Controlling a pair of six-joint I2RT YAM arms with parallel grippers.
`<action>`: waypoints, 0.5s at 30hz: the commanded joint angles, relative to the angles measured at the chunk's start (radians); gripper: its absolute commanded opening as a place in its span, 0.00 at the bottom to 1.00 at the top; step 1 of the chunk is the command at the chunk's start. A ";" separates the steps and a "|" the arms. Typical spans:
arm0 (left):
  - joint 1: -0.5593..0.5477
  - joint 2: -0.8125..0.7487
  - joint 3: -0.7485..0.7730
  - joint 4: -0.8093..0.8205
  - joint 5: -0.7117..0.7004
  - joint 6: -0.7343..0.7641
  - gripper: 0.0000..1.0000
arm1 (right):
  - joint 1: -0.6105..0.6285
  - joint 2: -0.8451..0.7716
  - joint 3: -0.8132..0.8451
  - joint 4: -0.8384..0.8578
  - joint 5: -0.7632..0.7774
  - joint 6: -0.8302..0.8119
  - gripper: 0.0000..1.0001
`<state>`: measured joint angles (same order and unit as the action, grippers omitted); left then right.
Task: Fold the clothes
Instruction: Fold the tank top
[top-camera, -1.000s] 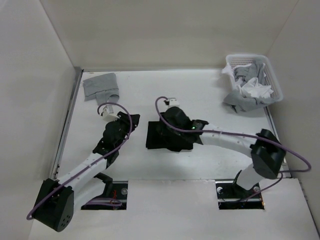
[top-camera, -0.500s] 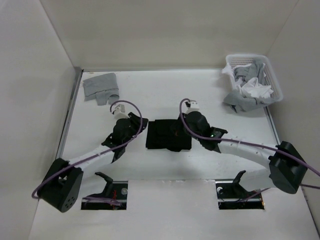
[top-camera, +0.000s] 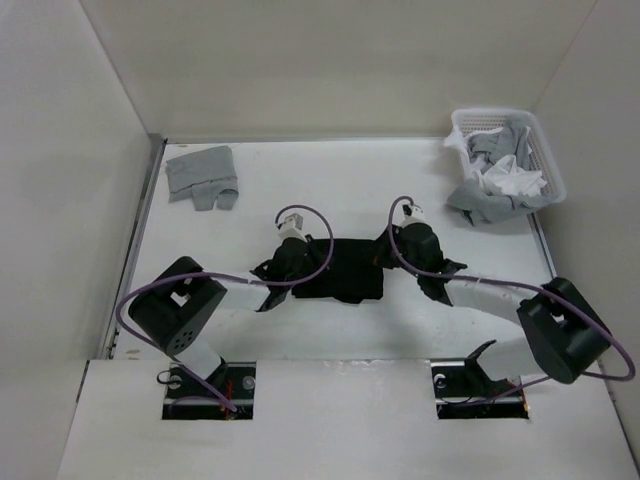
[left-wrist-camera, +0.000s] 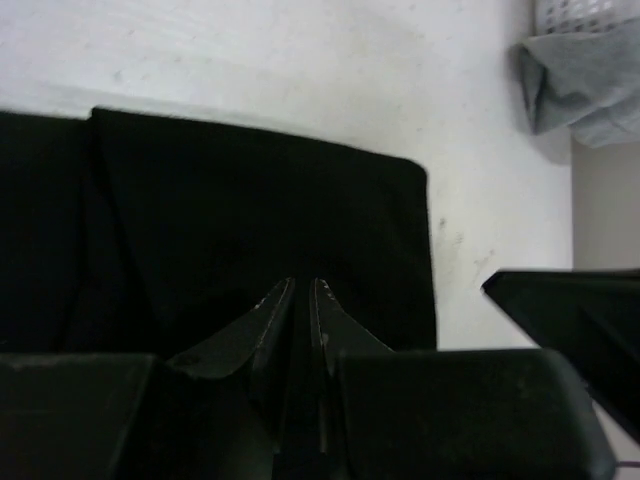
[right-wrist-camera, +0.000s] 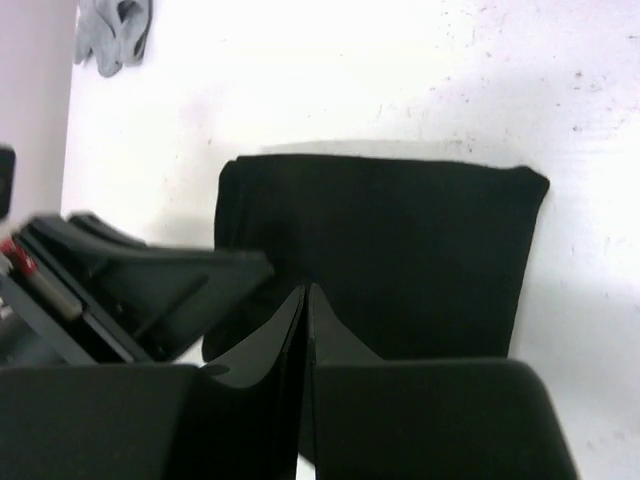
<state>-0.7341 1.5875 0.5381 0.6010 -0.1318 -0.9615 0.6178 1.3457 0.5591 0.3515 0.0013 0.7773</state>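
Observation:
The clothes are a black T-shirt (top-camera: 345, 272) folded into a small rectangle at the table's middle, also filling the left wrist view (left-wrist-camera: 260, 220) and the right wrist view (right-wrist-camera: 400, 250). My left gripper (top-camera: 307, 268) lies low at its left edge, its tips (left-wrist-camera: 302, 285) over the cloth with only a narrow slit between them. My right gripper (top-camera: 388, 260) lies at the shirt's right edge, shut to a thin line (right-wrist-camera: 306, 290). Black on black hides whether either one pinches cloth.
A small grey garment (top-camera: 203, 175) lies at the back left, also in the right wrist view (right-wrist-camera: 115, 25). A white mesh basket (top-camera: 552, 172) of grey and white garments stands at the back right, grey cloth (left-wrist-camera: 580, 80) spilling over its side. Walls enclose three sides.
The left gripper swung right to the shirt's left edge. The right gripper drew back off the shirt's top to its right edge. Both sets of jaws closed.

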 joint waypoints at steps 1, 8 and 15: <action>0.005 -0.003 -0.050 0.074 0.008 -0.017 0.10 | -0.028 0.082 0.036 0.181 -0.101 0.027 0.07; 0.032 -0.080 -0.199 0.117 0.014 -0.033 0.12 | -0.083 0.322 0.094 0.277 -0.152 0.103 0.07; 0.020 -0.142 -0.289 0.115 0.064 -0.011 0.15 | -0.102 0.386 0.125 0.307 -0.147 0.134 0.07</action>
<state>-0.7120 1.4887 0.2916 0.6994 -0.0959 -0.9867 0.5247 1.7233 0.6327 0.5602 -0.1368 0.8898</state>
